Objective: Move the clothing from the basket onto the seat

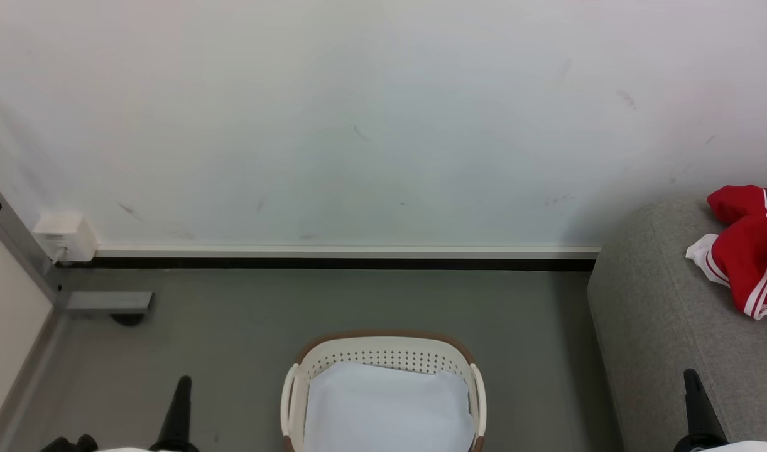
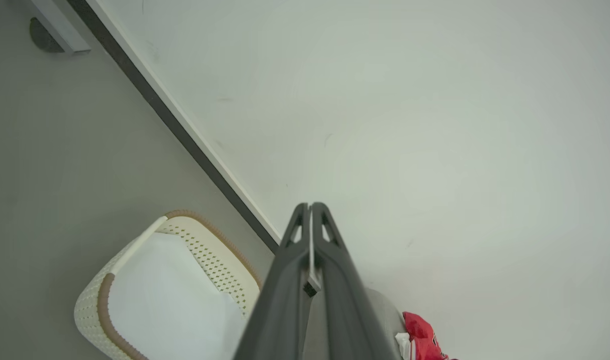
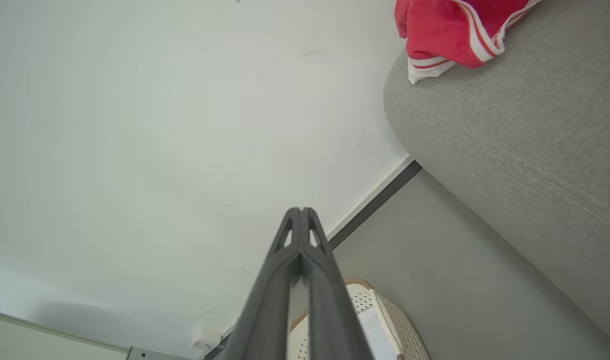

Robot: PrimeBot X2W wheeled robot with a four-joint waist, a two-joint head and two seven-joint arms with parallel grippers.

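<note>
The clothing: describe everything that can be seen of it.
The clothing is bright red, jersey-like fabric with white-and-red striped trim, a white edge poking out at its left, and part of some white-outlined lettering near the top. It lies crumpled in a loose heap on the light grey seat, near its rounded end, and is cut off by the head view's right edge. As far as shows, only the seat touches it.

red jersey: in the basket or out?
Out. The red jersey lies crumpled on the grey sofa, apart from the laundry basket, which holds a pale sheet and no red fabric.
</note>
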